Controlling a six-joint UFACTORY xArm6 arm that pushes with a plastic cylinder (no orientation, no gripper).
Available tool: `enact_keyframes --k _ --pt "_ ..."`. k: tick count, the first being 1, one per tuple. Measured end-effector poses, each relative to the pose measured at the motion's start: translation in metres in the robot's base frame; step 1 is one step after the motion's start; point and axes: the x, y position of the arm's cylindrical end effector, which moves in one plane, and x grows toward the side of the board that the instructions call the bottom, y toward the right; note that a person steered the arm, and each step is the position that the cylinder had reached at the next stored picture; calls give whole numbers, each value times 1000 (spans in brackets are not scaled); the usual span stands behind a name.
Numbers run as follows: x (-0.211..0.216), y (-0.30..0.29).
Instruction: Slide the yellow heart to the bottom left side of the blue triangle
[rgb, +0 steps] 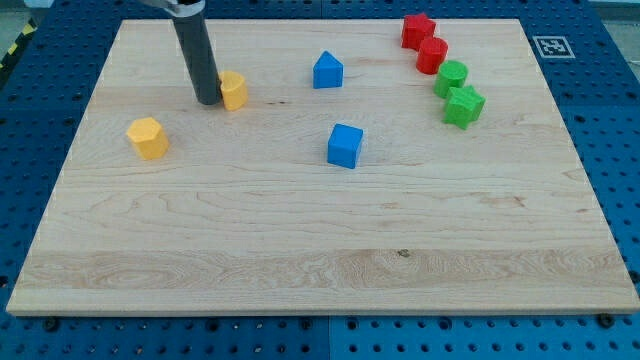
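My tip (209, 101) rests on the board at the upper left, touching the left side of a yellow block (235, 90) whose notched top looks like the yellow heart. The rod hides that block's left edge. The blue triangle (328, 70) stands to the right of it, near the view's top centre, about a block's width higher and well apart. A second yellow block (148, 138), hexagonal, lies below and to the left of my tip, apart from it.
A blue cube (345, 145) sits below the blue triangle near the board's middle. At the upper right, a red star (417, 30), a red round block (432, 55), a green round block (451, 77) and a green star (464, 105) form a slanted chain. The wooden board (300, 260) ends in blue perforated table.
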Motion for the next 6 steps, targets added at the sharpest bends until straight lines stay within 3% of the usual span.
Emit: enact_keyframes --k 6 --pt "-21 62"
